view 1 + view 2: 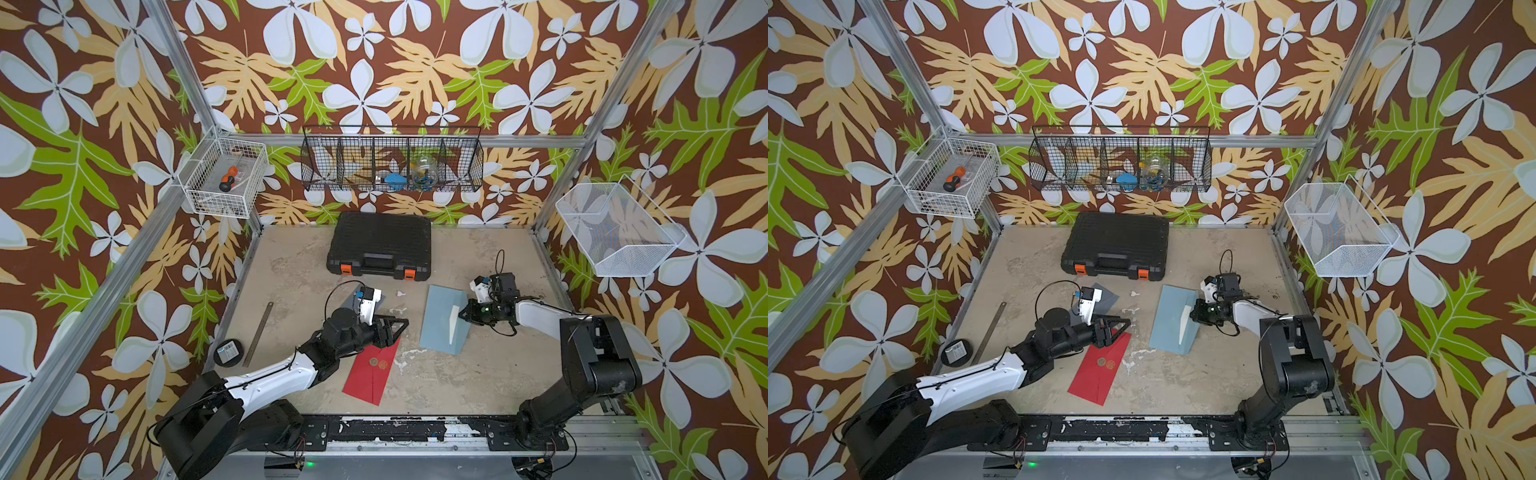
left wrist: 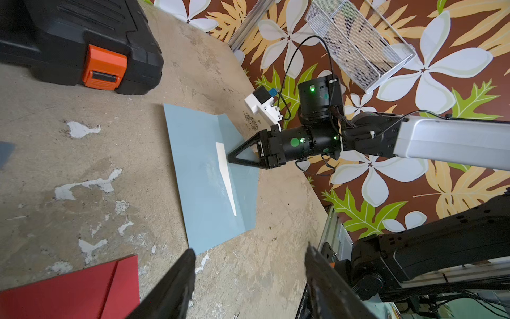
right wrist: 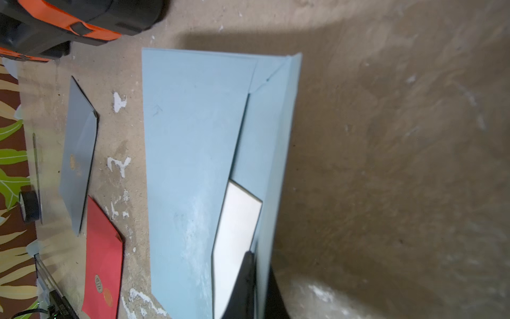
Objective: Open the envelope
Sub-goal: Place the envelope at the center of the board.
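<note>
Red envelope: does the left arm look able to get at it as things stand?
Probably yes. The left gripper hangs open by the far end of the red envelope, nothing lies on it, and the right gripper is off at the blue envelope.

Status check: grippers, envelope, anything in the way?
Status: left gripper open, by red envelope; right gripper pinching blue envelope flap. Flap raised, white card showing. Nothing blocking.
</note>
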